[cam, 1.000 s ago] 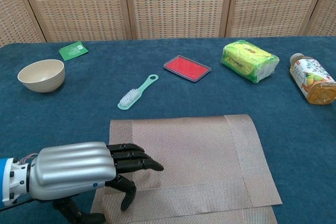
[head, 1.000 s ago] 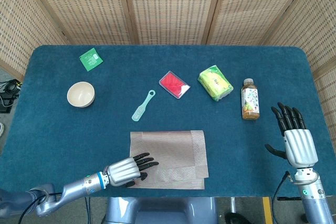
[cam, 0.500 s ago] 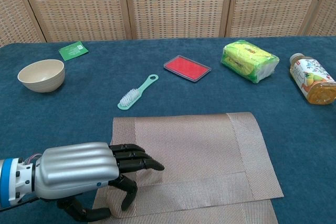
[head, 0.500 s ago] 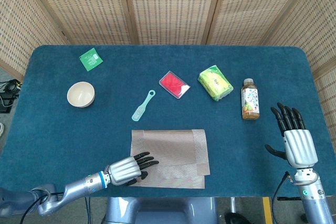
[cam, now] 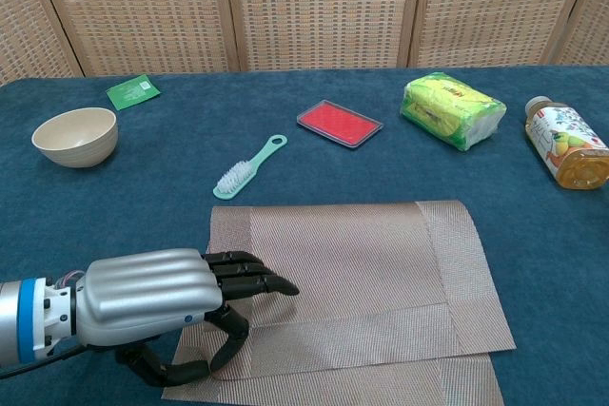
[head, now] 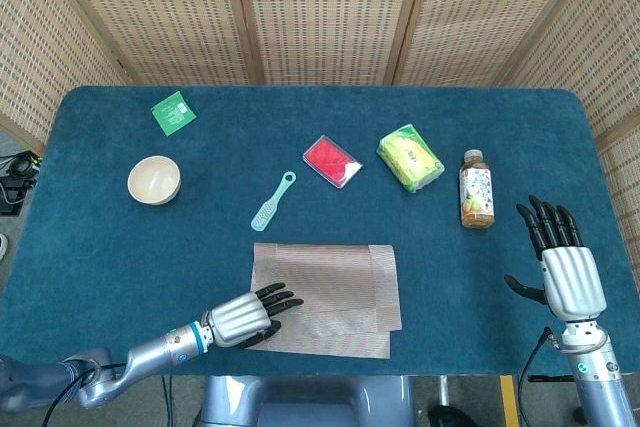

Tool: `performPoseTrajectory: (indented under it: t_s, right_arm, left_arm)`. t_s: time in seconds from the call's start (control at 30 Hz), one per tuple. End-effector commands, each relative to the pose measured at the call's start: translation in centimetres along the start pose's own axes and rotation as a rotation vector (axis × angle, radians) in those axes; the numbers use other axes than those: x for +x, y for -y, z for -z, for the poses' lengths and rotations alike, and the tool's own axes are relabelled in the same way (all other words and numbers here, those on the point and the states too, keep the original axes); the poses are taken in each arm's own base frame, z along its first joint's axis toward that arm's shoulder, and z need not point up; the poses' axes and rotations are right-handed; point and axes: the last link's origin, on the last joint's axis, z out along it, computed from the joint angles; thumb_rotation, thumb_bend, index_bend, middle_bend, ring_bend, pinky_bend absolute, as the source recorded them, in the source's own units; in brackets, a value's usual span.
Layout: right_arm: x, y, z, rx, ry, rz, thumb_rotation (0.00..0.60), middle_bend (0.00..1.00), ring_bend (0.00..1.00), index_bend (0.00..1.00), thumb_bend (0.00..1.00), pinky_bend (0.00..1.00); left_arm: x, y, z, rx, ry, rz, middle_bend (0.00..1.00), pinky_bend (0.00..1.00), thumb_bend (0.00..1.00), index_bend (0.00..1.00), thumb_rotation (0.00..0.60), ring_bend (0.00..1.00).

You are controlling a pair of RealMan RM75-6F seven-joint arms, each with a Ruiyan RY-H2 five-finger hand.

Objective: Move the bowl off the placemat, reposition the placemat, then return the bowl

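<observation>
The folded placemat (cam: 362, 282) is pinched by the left hand (cam: 152, 306), the right hand (head: 560, 267) held spread, with bowl (cam: 75, 136) and brush (cam: 249, 167) set well apart.

I'm working at a staged test bench, not a real home. The table (head: 100, 257) wears blue felt, and woven screens (head: 320, 12) box it in on the far side and both flanks. Cables (head: 12, 182) trail on the floor at the left, and yellow tape (head: 508, 402) marks the floor near right.
</observation>
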Motion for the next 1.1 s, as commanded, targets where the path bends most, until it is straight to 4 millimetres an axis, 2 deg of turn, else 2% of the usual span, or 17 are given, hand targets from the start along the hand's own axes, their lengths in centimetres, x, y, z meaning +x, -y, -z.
performPoseTrajectory:
  t_s: [0.03,0.27,0.37,0.47,0.6,0.67,0.77,0.87,1.0,1.1]
  right_arm:
    - [0.0,0.0,0.0,0.001,0.001,-0.001,0.6,0.0,0.0,0.03,0.0,0.0]
    - [0.0,0.0,0.1,0.002,0.001,-0.001,0.6,0.0,0.0,0.03,0.0,0.0]
    - [0.0,0.0,0.1,0.002,0.001,-0.001,0.6,0.0,0.0,0.03,0.0,0.0]
    - [0.0,0.1,0.1,0.003,0.001,0.0,0.6,0.0,0.0,0.03,0.0,0.0]
    - [-0.1,0.1,0.1,0.003,0.002,0.001,0.6,0.0,0.0,0.03,0.0,0.0]
    - [-0.1,0.1,0.1,0.002,0.002,0.002,0.6,0.0,0.0,0.03,0.0,0.0]
    - [-0.2,0.1,0.0,-0.001,0.004,0.004,0.6,0.0,0.0,0.03,0.0,0.0]
    - [-0.3,-0.1,-0.1,-0.009,0.011,0.011,0.6,0.0,0.0,0.03,0.0,0.0]
    - [-0.5,-0.2,-0.3,-0.017,0.015,0.014,0.6,0.0,0.0,0.03,0.0,0.0]
    - [-0.5,-0.3,-0.3,-0.02,0.017,0.014,0.6,0.0,0.0,0.03,0.0,0.0]
  left_arm:
    - [0.2,0.1,-0.3,0.009,-0.021,0.005,0.0,0.0,0.51,0.69,0.6,0.0]
    - [0.8,0.4,-0.9,0.036,-0.063,0.029,0.0,0.0,0.55,0.73,0.6,0.0]
    - [1.9,0.7,-1.4,0.053,-0.108,0.061,0.0,0.0,0.56,0.74,0.6,0.0]
    - [4.1,1.5,-2.3,0.081,-0.181,0.084,0.0,0.0,0.58,0.74,0.6,0.0]
    - [8.6,3.7,-4.3,0.155,-0.294,0.14,0.0,0.0,0.58,0.75,0.6,0.0]
    - [11.7,5.2,-5.7,0.204,-0.359,0.208,0.0,0.0,0.58,0.75,0.6,0.0]
    - [14.7,7.0,-7.1,0.268,-0.411,0.229,0.0,0.0,0.58,0.75,0.6,0.0]
    - [18.3,10.5,-8.7,0.397,-0.454,0.235,0.0,0.0,0.58,0.75,0.6,0.0]
    - [20.0,13.5,-9.6,0.528,-0.468,0.243,0.0,0.0,0.58,0.76,0.6,0.0]
    - [20.1,14.9,-9.6,0.586,-0.471,0.254,0.0,0.0,0.59,0.76,0.6,0.0]
